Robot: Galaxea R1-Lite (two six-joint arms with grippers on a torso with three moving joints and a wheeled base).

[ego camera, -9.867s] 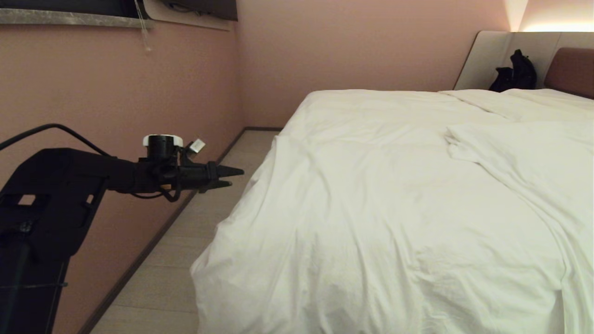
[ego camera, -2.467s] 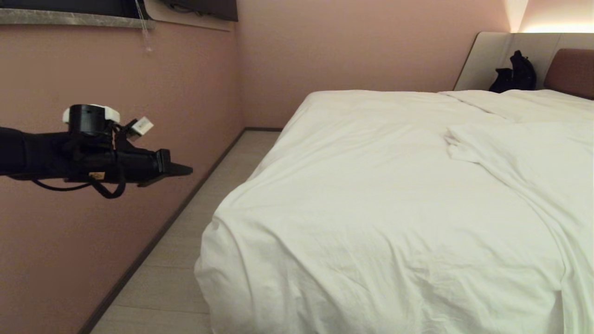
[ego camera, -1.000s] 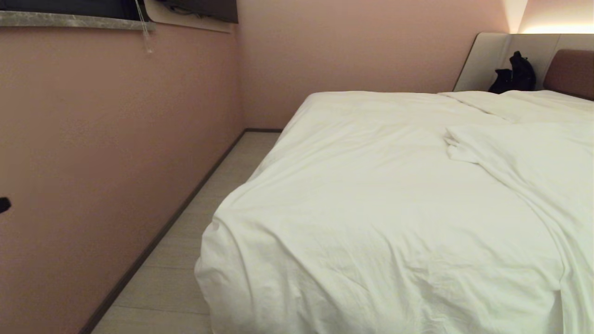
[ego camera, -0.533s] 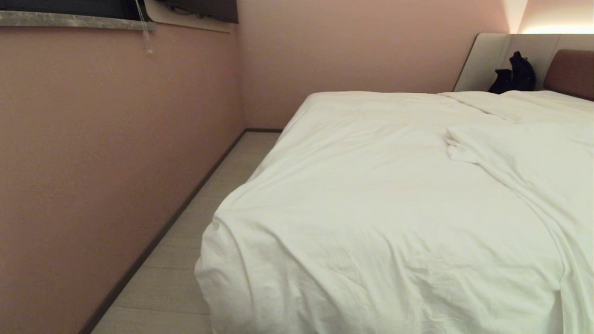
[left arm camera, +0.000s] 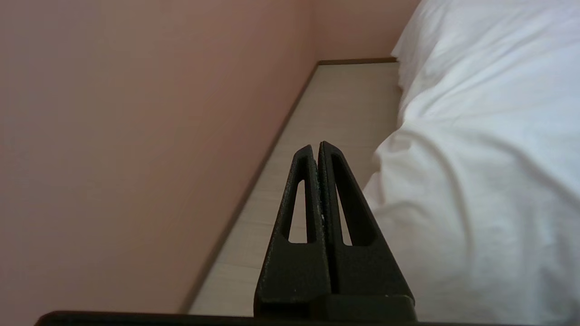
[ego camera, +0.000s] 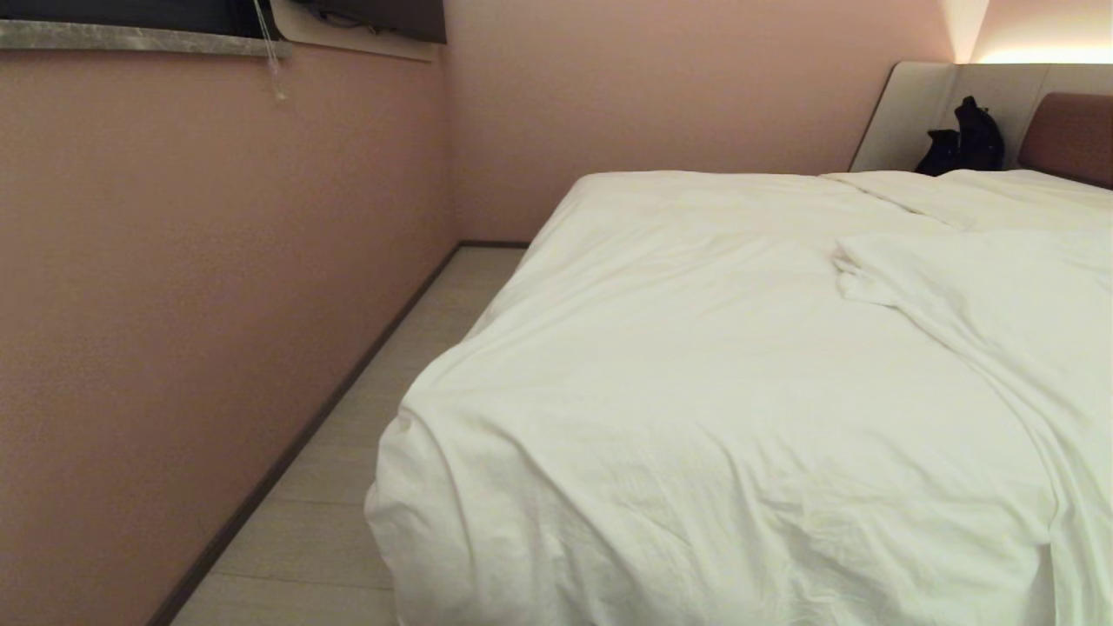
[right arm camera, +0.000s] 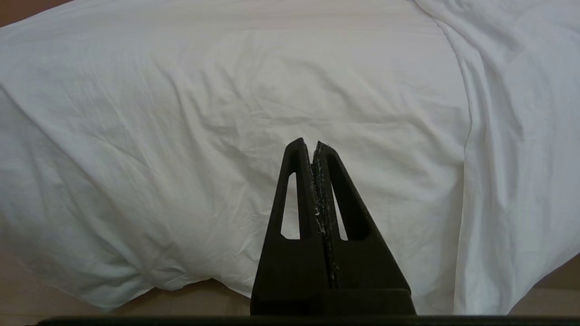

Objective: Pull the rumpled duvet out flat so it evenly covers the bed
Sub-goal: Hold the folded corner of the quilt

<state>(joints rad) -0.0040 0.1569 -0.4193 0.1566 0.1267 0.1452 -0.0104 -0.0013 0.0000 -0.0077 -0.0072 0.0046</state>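
duvet [ego camera: 713, 409]: spread over nearly the whole bed [ego camera: 1069, 130], draped over the near foot corner and hanging toward the floor [ego camera: 304, 539]; lies that way, by the look of it, because the left side is already pulled out.
leftover rumple: a folded-over flap with a raised edge on the right half, running toward the headboard; judged the part not yet flattened.
near edge: soft creases only, no bunching.
left gripper [left arm camera: 319, 147]: pressed together, nothing between the fingers; points along the strip of floor between the pink wall [ego camera: 174, 304] and the bed, just beside the hanging duvet corner, apart from the cloth; out of the head view, so probably tucked low at the side.
right gripper [right arm camera: 312, 145]: pressed together as well, holding nothing; hangs before the duvet's foot edge, clear of the fabric; looks parked.
dark object [ego camera: 961, 139]: sits at the head end by the grey panel, well apart from the work.
stage, as a judgement: near done, or a pause ahead of the right-hand fold.
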